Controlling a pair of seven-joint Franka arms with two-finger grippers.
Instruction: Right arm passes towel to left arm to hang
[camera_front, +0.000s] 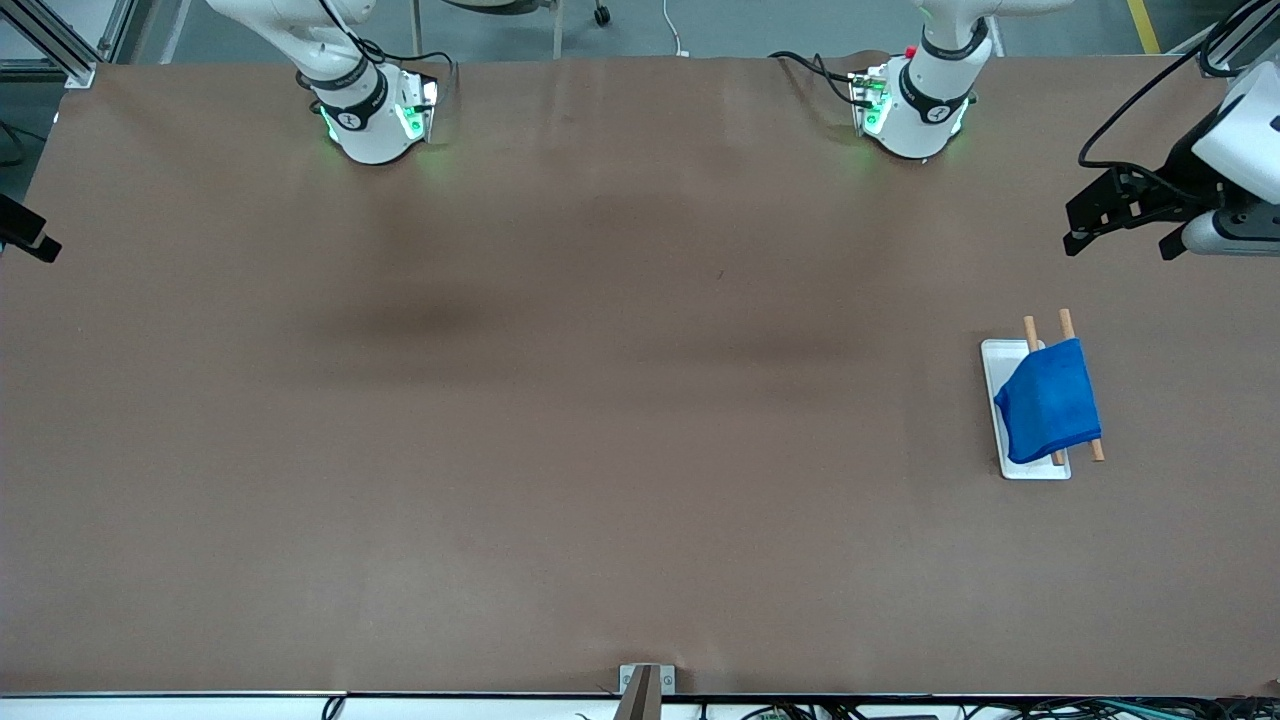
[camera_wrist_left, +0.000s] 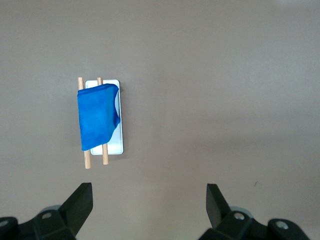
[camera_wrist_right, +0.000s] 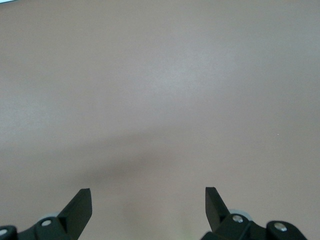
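Draping over two slim wooden rods (camera_front: 1067, 330), the towel (camera_front: 1050, 402) is a bright blue, soft cloth, folded and slightly rumpled, with one rounded corner sagging toward the white tray (camera_front: 1000, 420) beneath. The rods are pale round dowels lying side by side above the flat, rectangular, smooth-edged tray, and this rack sits toward the left arm's end of the table (camera_front: 560, 420), whose surface is matte brown and plain. The left gripper (camera_front: 1118, 228) hangs in the air over that end of the table, its black angular fingers (camera_wrist_left: 80, 202) spread wide and holding nothing. The right gripper (camera_wrist_right: 148, 205) waits over bare brown tabletop, its jaws likewise fully apart and empty.
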